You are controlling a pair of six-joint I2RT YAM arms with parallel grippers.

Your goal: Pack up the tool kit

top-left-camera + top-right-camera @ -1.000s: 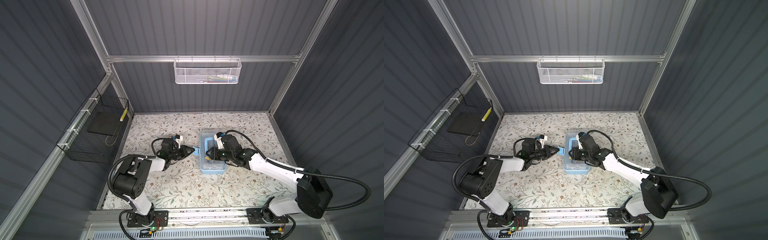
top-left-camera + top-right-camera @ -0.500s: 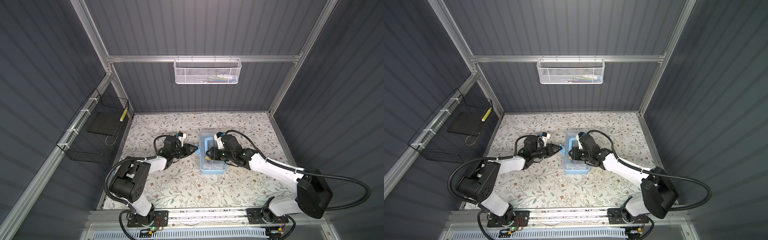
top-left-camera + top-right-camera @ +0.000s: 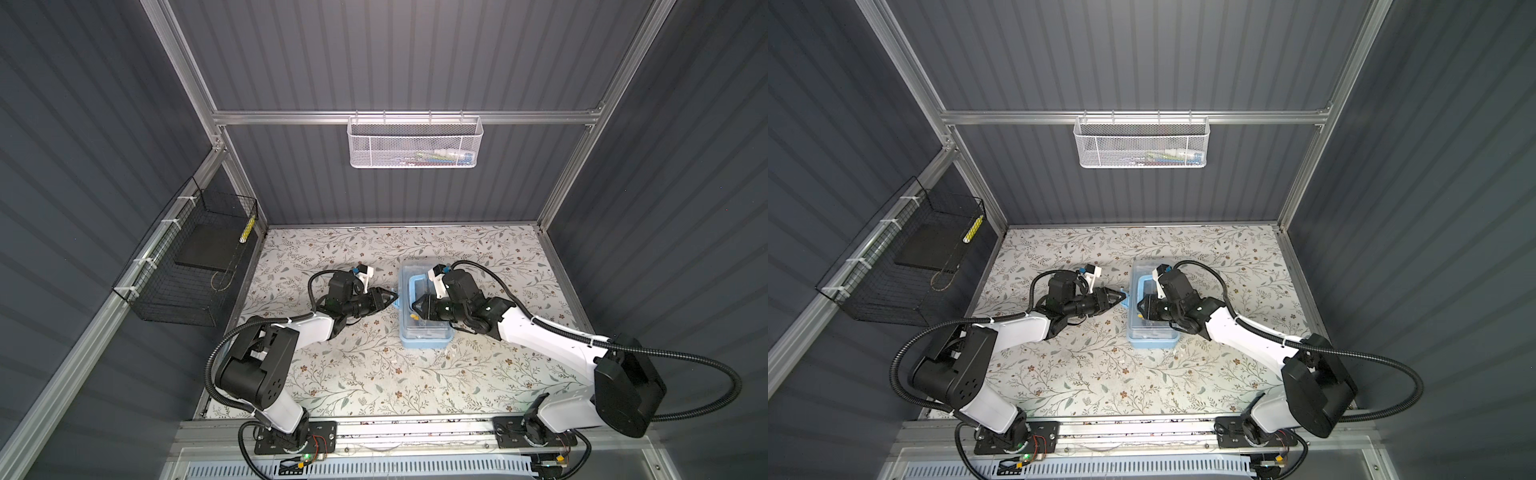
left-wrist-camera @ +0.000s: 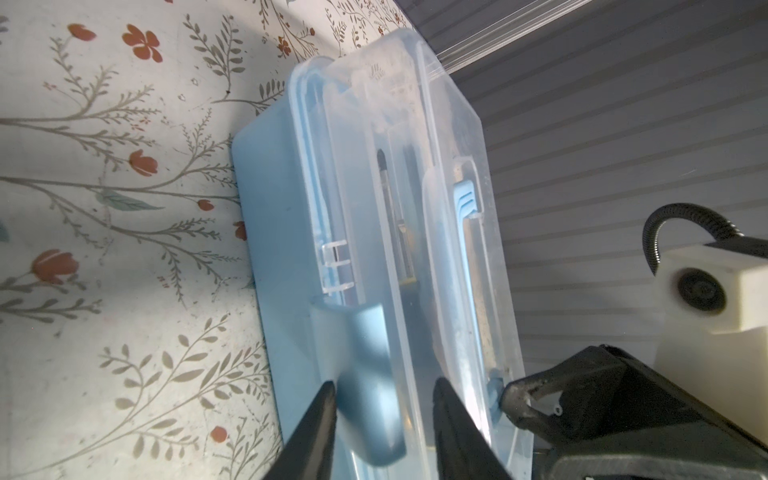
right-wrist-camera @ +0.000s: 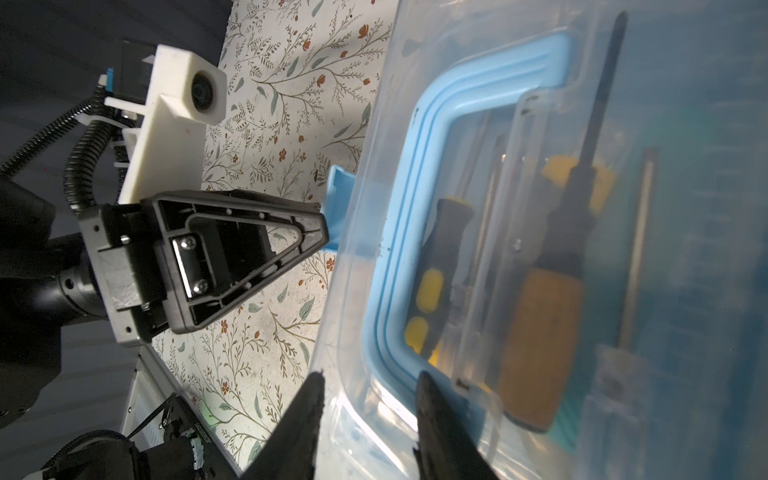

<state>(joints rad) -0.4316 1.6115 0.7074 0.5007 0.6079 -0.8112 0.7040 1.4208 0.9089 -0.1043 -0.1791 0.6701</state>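
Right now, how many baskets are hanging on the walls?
2. A white mesh basket hangs from the rail on the back wall. A black wire basket hangs on the side wall beside the left arm. No others are in sight.

In both top views the contents of the white mesh basket (image 3: 374, 145) are too small to be identified. In the right wrist view the screwdrivers (image 5: 540, 345) are blurred inside the clear-topped tool kit (image 5: 374, 104), which is cut off by the frame's edge. The jaws of the right gripper (image 5: 370, 374) are cut off there too, and whether anything is gripped by them cannot be told. In the left wrist view the jaws of the left gripper (image 4: 384, 384) are cut off likewise.
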